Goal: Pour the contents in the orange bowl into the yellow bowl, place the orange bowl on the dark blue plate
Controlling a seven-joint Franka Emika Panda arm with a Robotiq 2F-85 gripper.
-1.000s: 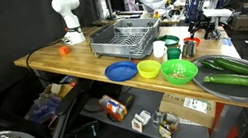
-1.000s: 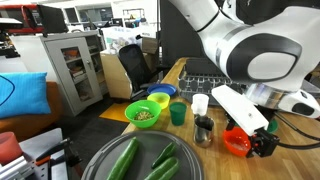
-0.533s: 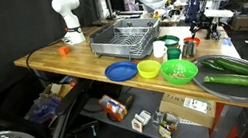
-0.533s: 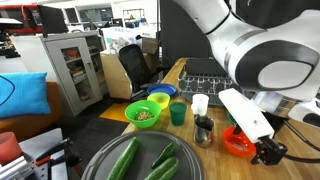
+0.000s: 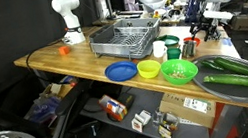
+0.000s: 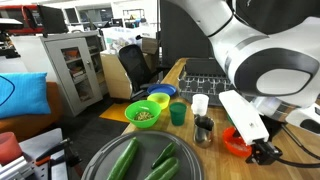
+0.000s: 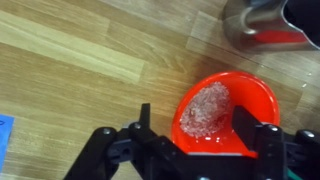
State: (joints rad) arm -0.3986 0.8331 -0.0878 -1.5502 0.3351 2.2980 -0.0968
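The orange bowl (image 7: 225,110) holds a grey-white grainy heap and stands on the wooden table; it shows in both exterior views (image 6: 237,141) (image 5: 191,45). My gripper (image 7: 197,128) is open right at the bowl: one finger outside its rim, the other over its inside. It also shows in both exterior views (image 6: 262,150) (image 5: 200,33). The yellow bowl (image 5: 148,69) (image 6: 158,100) sits at the table's front edge, between the dark blue plate (image 5: 119,72) (image 6: 163,90) and a green bowl.
A green bowl (image 5: 178,70) (image 6: 144,114) holds bits of food. A grey platter (image 5: 230,86) carries green vegetables. A green cup (image 6: 178,113), white cup (image 6: 200,103) and metal shaker (image 6: 204,129) stand near the orange bowl. A dish rack (image 5: 124,38) is behind.
My arm has shifted slightly sideways and lower at the orange bowl. The bowl and the other dishes have not moved.
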